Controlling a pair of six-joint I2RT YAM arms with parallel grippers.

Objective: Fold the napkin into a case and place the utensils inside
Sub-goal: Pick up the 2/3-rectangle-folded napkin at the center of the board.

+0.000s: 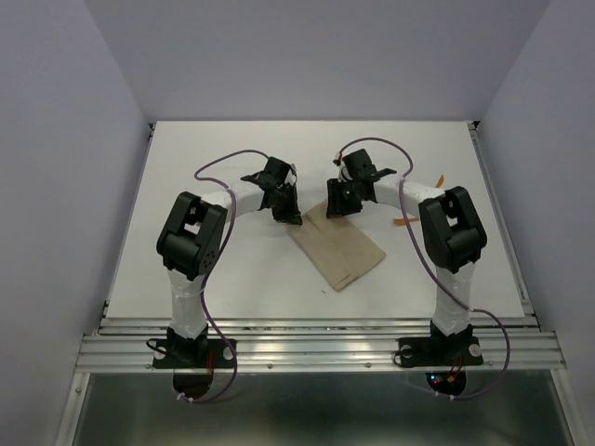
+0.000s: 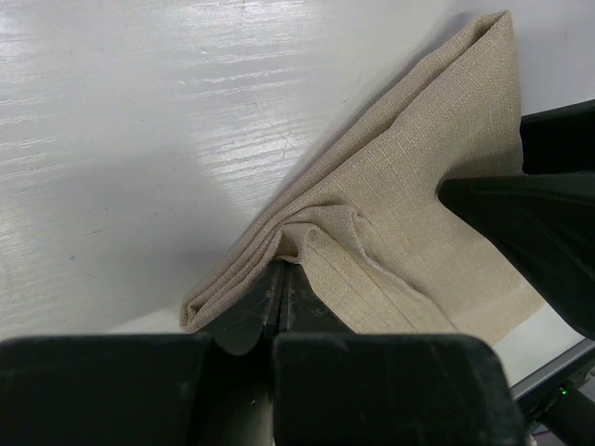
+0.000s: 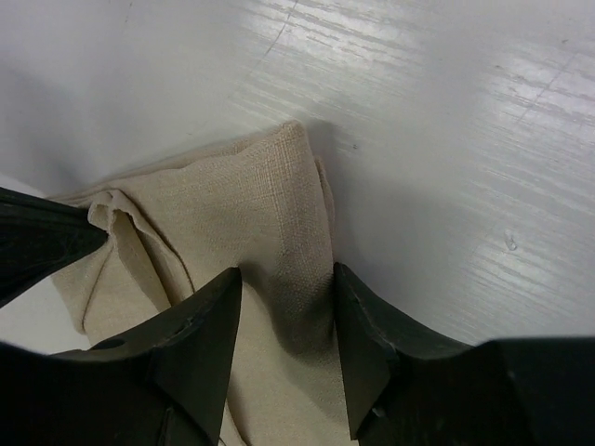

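Observation:
The tan napkin (image 1: 337,253) lies folded into a layered oblong on the table, slanting from the middle toward the front right. My left gripper (image 1: 284,214) is at its far left corner, shut, with a pucker of napkin (image 2: 372,232) pinched at the tips. My right gripper (image 1: 337,206) is at the far right corner. It stands open, with its fingers (image 3: 209,311) straddling a strip of napkin (image 3: 270,214) along the edge. Two orange utensils show to the right, one (image 1: 405,220) beside the right arm and one (image 1: 441,180) farther back, both partly hidden.
Purple cables (image 1: 221,165) loop over the white table (image 1: 186,177) behind both arms. Grey walls close in the left, right and far sides. A metal rail (image 1: 316,344) runs along the near edge by the arm bases.

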